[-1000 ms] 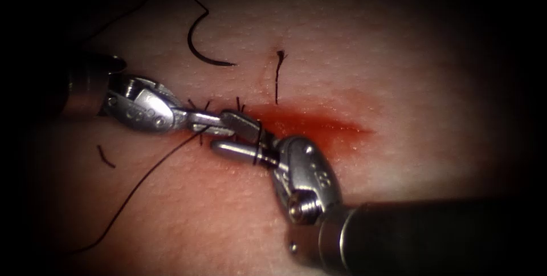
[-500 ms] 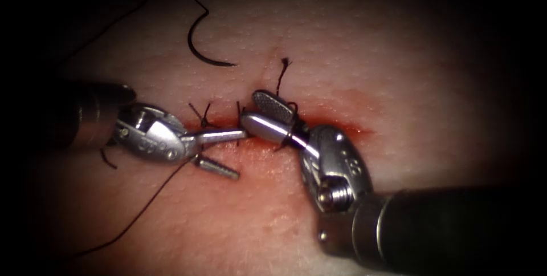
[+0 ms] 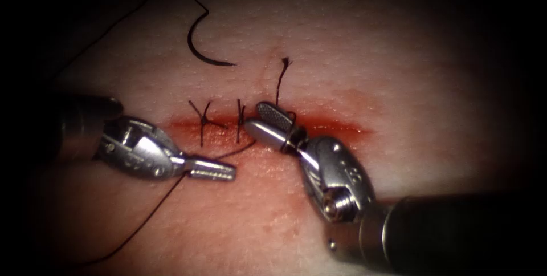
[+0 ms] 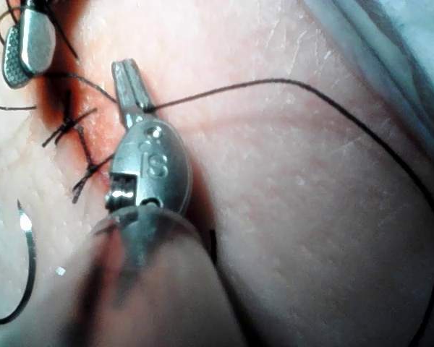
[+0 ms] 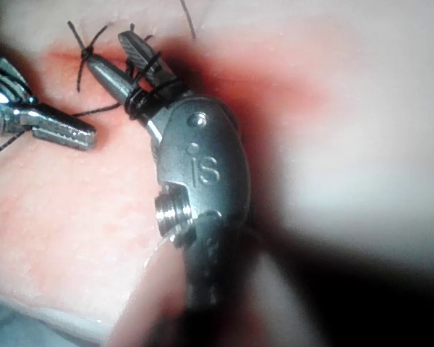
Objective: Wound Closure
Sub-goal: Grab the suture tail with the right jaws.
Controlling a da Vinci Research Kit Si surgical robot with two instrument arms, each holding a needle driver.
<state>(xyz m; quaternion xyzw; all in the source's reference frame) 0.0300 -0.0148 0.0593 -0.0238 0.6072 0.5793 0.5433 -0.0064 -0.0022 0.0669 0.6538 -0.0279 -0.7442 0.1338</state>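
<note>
On the pale tissue [image 3: 399, 70], a cut [image 3: 319, 125] runs across the endoscope view as a band of red fluid [image 3: 336, 128], with two knotted stitches [image 3: 204, 121] already crossing its left part, their short dark tails standing up in small crosses. The curved needle [image 3: 199, 48], a thin dark arc, lies free on the tissue surface above the cut and well apart from both tools, neither held nor in the tissue; its thread [image 3: 142, 213] trails off its upper end. The left tool [image 3: 213, 169] sits just below the cut with its jaws clenched on the thread, which runs from the grip toward the cut on one side and away in a long dark sweep on the other. The right tool [image 3: 265, 122] rests at the cut with its jaws parted, grasping nothing between them, while several turns of thread are wound around the jaws near their base. A short cut end [image 3: 281, 79] of thread rises from the tissue just above the right tool's tips.
</note>
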